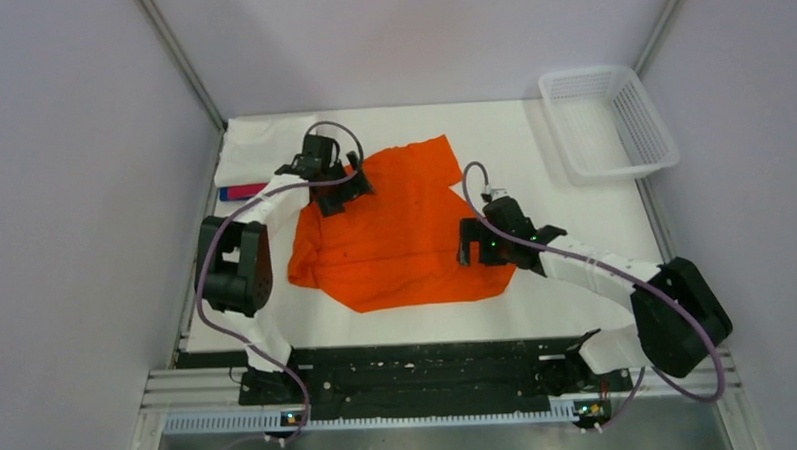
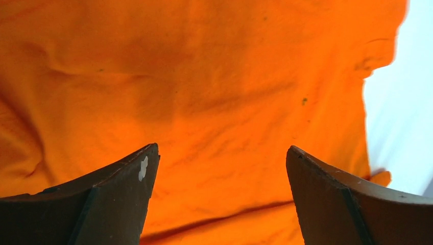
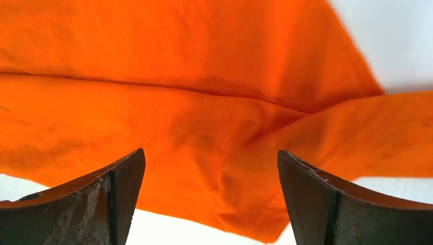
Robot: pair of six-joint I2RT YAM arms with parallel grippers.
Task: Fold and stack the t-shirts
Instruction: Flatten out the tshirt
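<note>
A bright orange t-shirt (image 1: 405, 230) lies spread and rumpled on the white table. It fills the left wrist view (image 2: 204, 92) and most of the right wrist view (image 3: 204, 112). My left gripper (image 1: 335, 192) is open over the shirt's upper left edge, its fingers (image 2: 122, 199) wide apart with cloth below them. My right gripper (image 1: 475, 250) is open over the shirt's right edge, above a bunched fold and a corner of cloth. A stack of folded shirts, white (image 1: 257, 150) on top with pink-red and blue edges (image 1: 241, 192), sits at the table's far left.
A white plastic mesh basket (image 1: 607, 121) stands at the far right corner, overhanging the table. Grey walls close in the left and right sides. The arm bases and a black rail run along the near edge.
</note>
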